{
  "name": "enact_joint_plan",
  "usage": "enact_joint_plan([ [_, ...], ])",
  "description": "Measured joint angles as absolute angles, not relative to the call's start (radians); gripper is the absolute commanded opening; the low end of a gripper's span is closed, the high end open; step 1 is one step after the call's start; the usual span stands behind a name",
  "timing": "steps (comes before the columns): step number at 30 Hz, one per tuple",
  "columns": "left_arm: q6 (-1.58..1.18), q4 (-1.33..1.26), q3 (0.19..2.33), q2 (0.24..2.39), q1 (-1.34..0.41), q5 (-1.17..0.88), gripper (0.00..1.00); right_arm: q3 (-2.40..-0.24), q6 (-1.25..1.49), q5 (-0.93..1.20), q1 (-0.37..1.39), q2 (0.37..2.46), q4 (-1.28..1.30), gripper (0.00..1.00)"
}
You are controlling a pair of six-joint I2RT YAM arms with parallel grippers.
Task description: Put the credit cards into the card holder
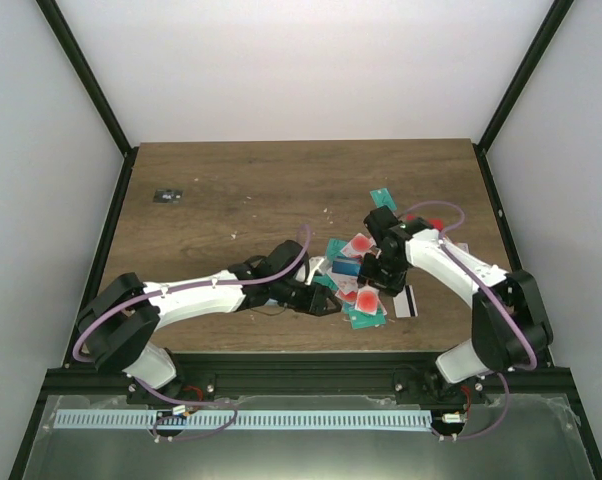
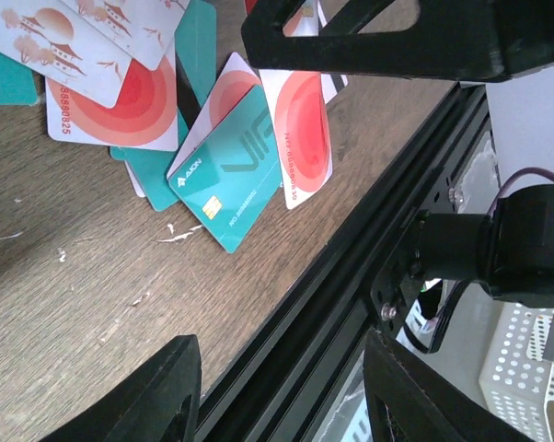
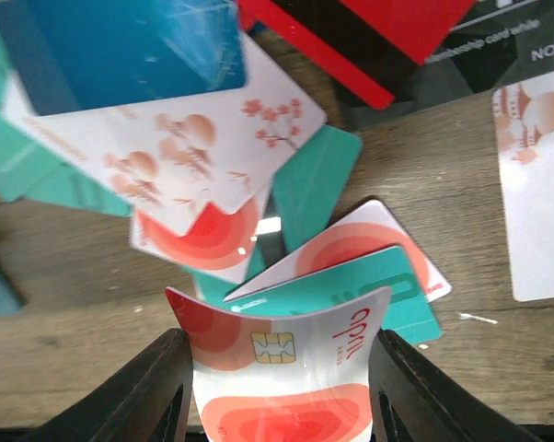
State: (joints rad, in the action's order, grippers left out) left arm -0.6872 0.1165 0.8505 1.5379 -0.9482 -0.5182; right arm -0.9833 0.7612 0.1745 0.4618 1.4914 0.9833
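Step in hand: picking one card up out of the heap, as I judge it; I see no card in the card holder (image 3: 121, 46).
Right fingers (image 3: 153, 391): closed on a red-and-white chip card (image 3: 286, 368), pinched edge to edge so that it bows between them.
Left fingers (image 2: 157, 396): apart, with nothing between them; under them are bare table (image 2: 75, 304) and the black rail (image 2: 332, 276).
Card holder place: under the left arm, it seems: the light-blue thing with a cord.
Credit cards (image 1: 364, 300): fanned out just ahead of both pairs of fingers; a teal VIP card (image 2: 231, 180) lies straight ahead of the left ones.
Right arm: reaches out, then folds back, wrist aimed down at the heap.
Left arm: low and stretched across from the left, wrist beside the heap.
Next move: probably lift the card clear and bring it to the left fingers, which take it over. The holder needs pinning or opening. The bowed card may spring loose.
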Motion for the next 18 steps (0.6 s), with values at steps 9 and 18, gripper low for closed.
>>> enact_joint_plan([
  [9,-0.734,0.068,0.85,1.511,-0.947,-0.491,0.53,-1.02,0.78,0.284,0.462,1.391,0.984,0.51],
  [18,-0.766,-0.015,0.85,1.475,-0.936,-0.479,0.53,-1.02,0.787,0.381,0.464,1.336,0.974,0.51],
])
